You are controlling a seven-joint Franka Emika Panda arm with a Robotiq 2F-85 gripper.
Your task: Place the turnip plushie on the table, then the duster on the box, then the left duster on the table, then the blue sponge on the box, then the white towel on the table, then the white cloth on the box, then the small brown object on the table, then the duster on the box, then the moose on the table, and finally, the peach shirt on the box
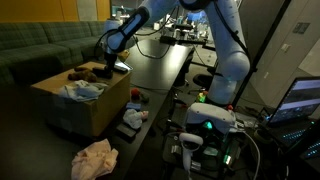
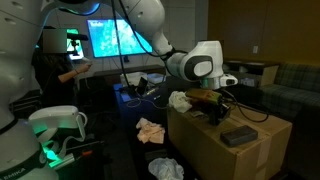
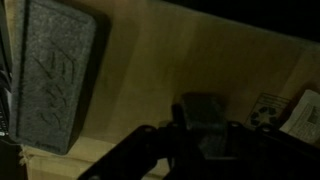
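Moose (image 1: 85, 72) lies on top of the box (image 1: 70, 112), a dark brown plush stretched out along the far part of the lid. The hand (image 1: 113, 66) hangs over that same lid at the end of the bent white arm, just beside the plush on the side towards the counter (image 1: 165, 55). In an exterior view the hand (image 2: 216, 108) sits right at the end of the moose (image 2: 198, 96), so close that from where I stand the two seem to touch. The fingers are slightly apart, though I cannot tell whether they are closing; they are dark against a dark background.

The white towel (image 1: 82, 90) is bunched on the box too, right next to the moose, at the lid's edge (image 2: 180, 100). A grey block (image 2: 240, 136) lies flat on the box lid, apart from both. In the wrist view that block (image 3: 50, 80) lies on bare cardboard off to the side, and the hand's dark frame fills the lower middle; the moose does not show clearly there.

The peach shirt (image 1: 95, 158) is crumpled on the table beside the box, near its corner (image 2: 150, 130). A pale cloth (image 2: 165, 168) lies on the table near the box as well.
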